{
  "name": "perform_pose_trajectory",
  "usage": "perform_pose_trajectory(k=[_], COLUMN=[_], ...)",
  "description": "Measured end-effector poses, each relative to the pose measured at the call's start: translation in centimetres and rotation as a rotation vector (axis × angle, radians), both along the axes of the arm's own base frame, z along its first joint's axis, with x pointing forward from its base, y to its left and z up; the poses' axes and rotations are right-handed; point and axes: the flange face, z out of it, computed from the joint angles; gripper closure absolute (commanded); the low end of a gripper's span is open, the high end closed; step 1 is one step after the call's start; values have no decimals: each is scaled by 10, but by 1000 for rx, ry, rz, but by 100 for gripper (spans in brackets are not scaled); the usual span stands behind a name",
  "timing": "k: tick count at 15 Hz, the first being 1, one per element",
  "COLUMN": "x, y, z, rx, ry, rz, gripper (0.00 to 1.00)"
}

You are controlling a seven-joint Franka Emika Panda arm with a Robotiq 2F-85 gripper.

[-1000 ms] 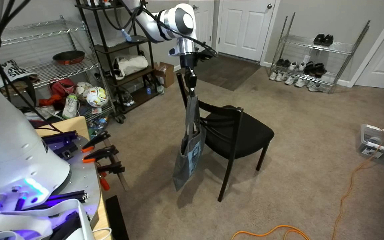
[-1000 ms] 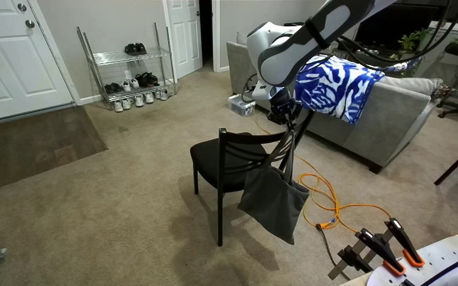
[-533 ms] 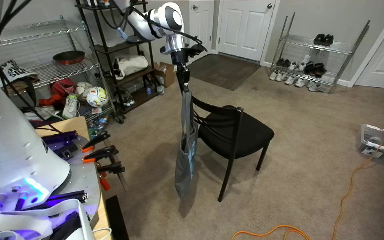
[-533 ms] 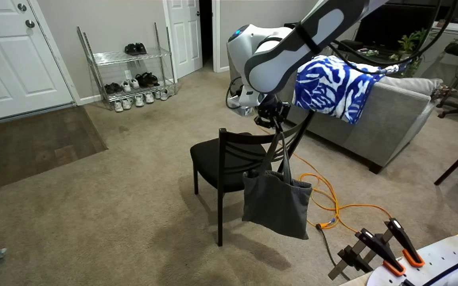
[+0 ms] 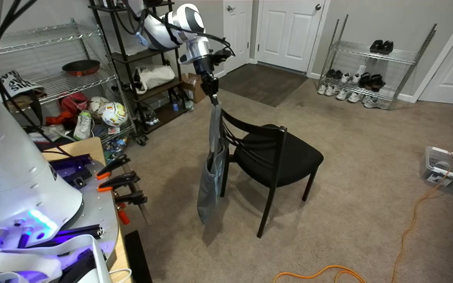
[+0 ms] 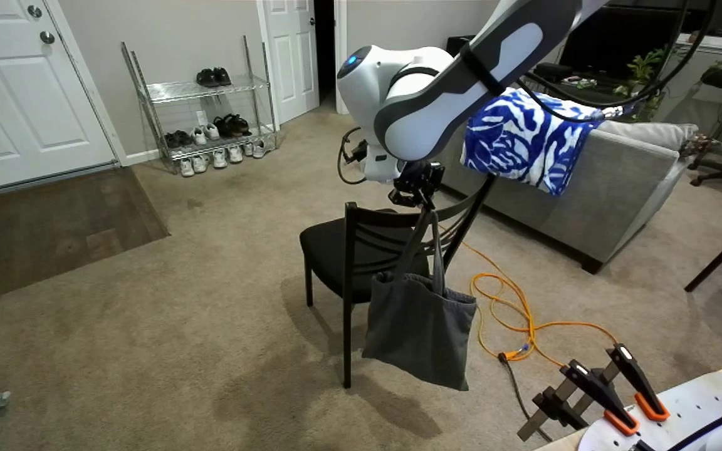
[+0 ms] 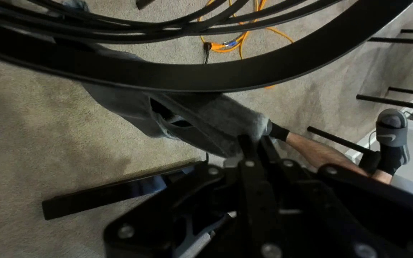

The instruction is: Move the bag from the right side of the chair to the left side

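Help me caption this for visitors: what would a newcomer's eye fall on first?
Probably the grey bag behind the black chair, hanging by its straps from the hand of the white robot arm. Next, the blue-and-white blanket draped over the couch, in an exterior view. Then the orange cord lying looped on the carpet.

Black is covering the pincer [image 7: 256, 140], and silvery screws [image 7: 126, 231] are dotting its linkages [image 7: 258, 195]! Above it, a silvery collar [image 5: 197, 48] is gleaming and black cables [image 5: 205, 35] are arching; farther up, the white arm [image 6: 420, 122] is sporting dark grey panels [image 6: 558, 28], a black strap [image 6: 484, 71] is banding it, a blue light [image 6: 351, 61] is glowing!
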Motion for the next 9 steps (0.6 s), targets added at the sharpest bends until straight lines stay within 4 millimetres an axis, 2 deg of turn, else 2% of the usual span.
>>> perform_pose_trajectory(k=[6,9], x=[-26,-30], y=[56,76], z=[9,18], rx=[-10,9], ry=[-31,-46], rz=[132,158], gripper=[98,98])
